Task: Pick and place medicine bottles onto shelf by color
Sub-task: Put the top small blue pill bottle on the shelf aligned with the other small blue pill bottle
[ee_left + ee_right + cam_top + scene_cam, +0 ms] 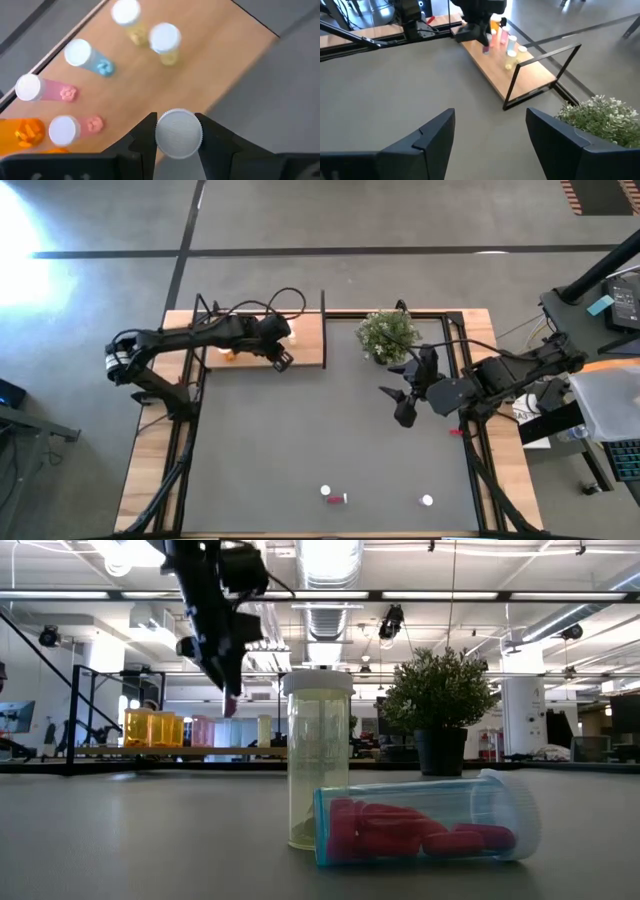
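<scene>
Left wrist view, left gripper fingers clamped on white-capped bottle over shelf edge, right gripper fingers wide, above surface.

Grey concrete floor crossed by dark tape lines. Open ceiling with bright strip lights and silver ducting; white columns behind.

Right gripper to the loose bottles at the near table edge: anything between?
Nothing. In the high view, only bare grey mat separates the right gripper from the loose bottles.
</scene>
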